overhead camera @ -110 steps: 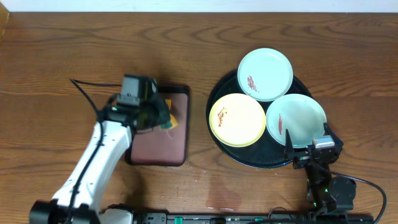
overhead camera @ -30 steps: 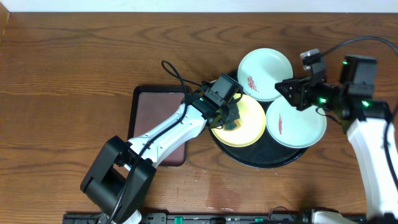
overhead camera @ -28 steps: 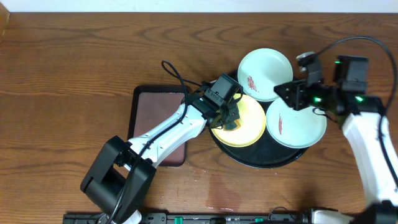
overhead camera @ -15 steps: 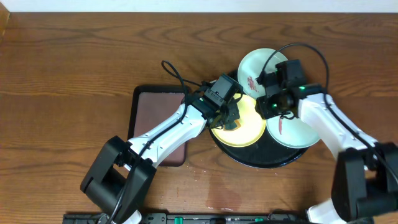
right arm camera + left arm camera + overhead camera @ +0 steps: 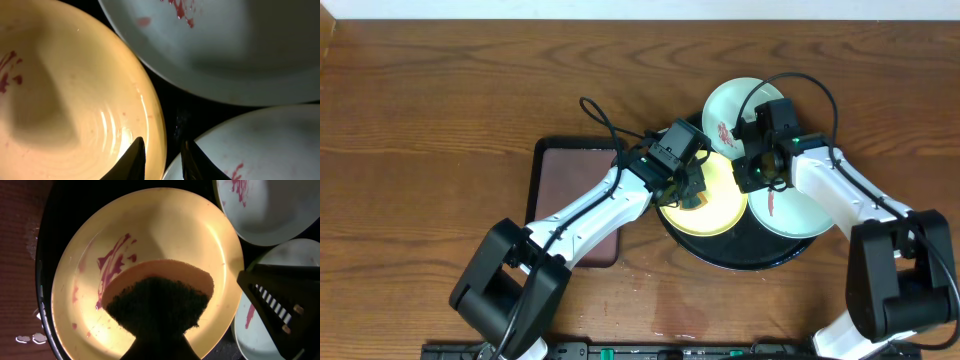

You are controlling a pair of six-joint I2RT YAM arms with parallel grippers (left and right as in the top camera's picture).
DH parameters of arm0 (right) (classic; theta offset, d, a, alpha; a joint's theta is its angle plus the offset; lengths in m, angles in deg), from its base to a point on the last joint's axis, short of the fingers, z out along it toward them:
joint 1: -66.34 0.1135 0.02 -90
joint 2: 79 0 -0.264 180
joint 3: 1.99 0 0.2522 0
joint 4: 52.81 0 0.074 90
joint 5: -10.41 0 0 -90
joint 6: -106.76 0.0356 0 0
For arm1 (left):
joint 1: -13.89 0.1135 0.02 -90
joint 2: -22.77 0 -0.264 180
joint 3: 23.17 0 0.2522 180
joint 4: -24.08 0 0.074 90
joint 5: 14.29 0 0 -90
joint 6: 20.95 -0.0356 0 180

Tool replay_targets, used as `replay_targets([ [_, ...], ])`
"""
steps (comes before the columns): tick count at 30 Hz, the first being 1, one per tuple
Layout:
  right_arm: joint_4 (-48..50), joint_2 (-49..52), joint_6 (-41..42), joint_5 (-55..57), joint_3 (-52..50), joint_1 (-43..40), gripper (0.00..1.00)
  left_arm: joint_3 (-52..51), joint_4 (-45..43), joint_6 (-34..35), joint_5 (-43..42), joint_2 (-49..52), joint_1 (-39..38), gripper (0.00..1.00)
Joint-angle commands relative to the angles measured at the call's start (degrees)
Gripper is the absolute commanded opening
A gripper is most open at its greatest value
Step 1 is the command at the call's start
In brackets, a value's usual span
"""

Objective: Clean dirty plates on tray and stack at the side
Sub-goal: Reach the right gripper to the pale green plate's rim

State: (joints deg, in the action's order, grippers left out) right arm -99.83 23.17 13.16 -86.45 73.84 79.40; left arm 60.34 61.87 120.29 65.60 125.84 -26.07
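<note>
Yellow plate [image 5: 165, 235], sponge [image 5: 157, 300] in left tool [image 5: 690, 192] — right tool [image 5: 162, 159] astride rim

Right gripper [image 5: 161, 159] noted with fingers parted, straddling the right rim of the yellow plate [image 5: 65, 100], red smears at its left edge; upper mint plate [image 5: 240, 55] and lower mint plate [image 5: 265, 145] both smeared red, black tray [image 5: 180, 112] showing between.
</note>
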Motion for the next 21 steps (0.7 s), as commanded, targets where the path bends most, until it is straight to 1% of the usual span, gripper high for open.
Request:
replay_targets([
  [1,1.1,3.1,-0.3,0.4,0.7,0.5,0.20,-0.1,0.1,0.5,0.8,0.0,-0.1,0.08],
  [2,1.4,3.6,-0.3,0.4,0.7,0.5,0.18,-0.1,0.1,0.5,0.8,0.0,-0.1,0.08],
  [9,2.4,4.5,-0.3,0.4,0.7,0.5,0.17,-0.1,0.1,0.5,0.8,0.0,-0.1,0.08],
  [10,2.4,4.5,-0.3,0.4,0.7,0.5,0.15,-0.1,0.1,0.5,0.8,0.0,-0.1,0.08],
  [11,2.4,4.5,-0.3,0.4,0.7,0.5,0.12,-0.1,0.0,0.5,0.8,0.0,-0.1,0.08],
  [15,2.4,4.5,-0.3,0.4,0.7,0.5,0.02,-0.1,0.1,0.5,0.7,0.0,-0.2,0.08],
  [21,2.4,4.5,-0.3,0.4,0.7,0.5,0.01,-0.2,-0.2,-1.9,0.7,0.1,-1.0,0.08],
])
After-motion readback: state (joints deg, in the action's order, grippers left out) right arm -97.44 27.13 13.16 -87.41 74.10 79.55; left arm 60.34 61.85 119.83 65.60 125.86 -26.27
